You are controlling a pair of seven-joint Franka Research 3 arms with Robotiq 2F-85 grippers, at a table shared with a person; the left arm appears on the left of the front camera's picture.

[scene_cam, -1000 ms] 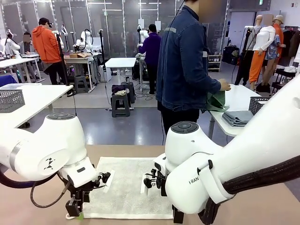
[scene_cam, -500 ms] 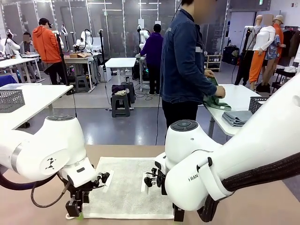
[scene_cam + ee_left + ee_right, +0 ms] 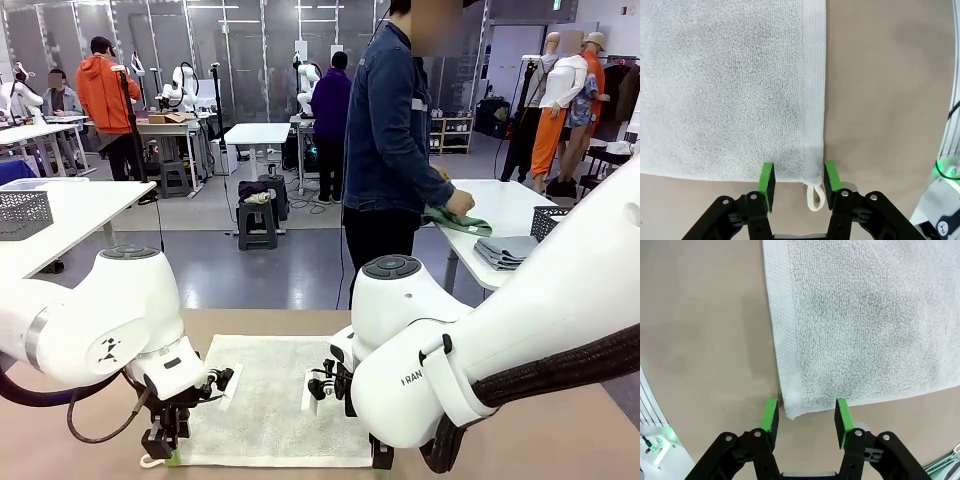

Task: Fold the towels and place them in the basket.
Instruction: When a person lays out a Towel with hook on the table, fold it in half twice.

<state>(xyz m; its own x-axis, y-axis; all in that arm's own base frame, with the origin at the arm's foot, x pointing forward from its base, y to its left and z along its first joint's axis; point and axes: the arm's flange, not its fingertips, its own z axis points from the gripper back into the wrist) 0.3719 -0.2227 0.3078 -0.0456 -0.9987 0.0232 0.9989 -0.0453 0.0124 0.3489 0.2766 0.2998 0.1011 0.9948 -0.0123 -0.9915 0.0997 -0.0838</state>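
Starting the first fold, by my read: on the table (image 3: 880,100) the off-white towel (image 3: 265,400) lies flat between the arms, unfolded, terry with a woven border. Left gripper (image 3: 798,179) straddles its near-left corner and right gripper (image 3: 806,415) its near-right corner. Both pincers are half-wide, not clamped. Next move needs both to pinch, lift evenly and carry the near edge far. A small loop (image 3: 815,196) sticks out at the left corner.

My left arm (image 3: 100,320): glossy white shell, grey joint cap, small black emblem, black cable (image 3: 95,432) looped below. My right arm (image 3: 500,340): white, black band, partial "FRAN" print. On left gripper (image 3: 797,181) and right gripper (image 3: 806,420): black linkages, pale pivot screws, green pads (image 3: 767,180). Person (image 3: 390,140): dark denim jacket.
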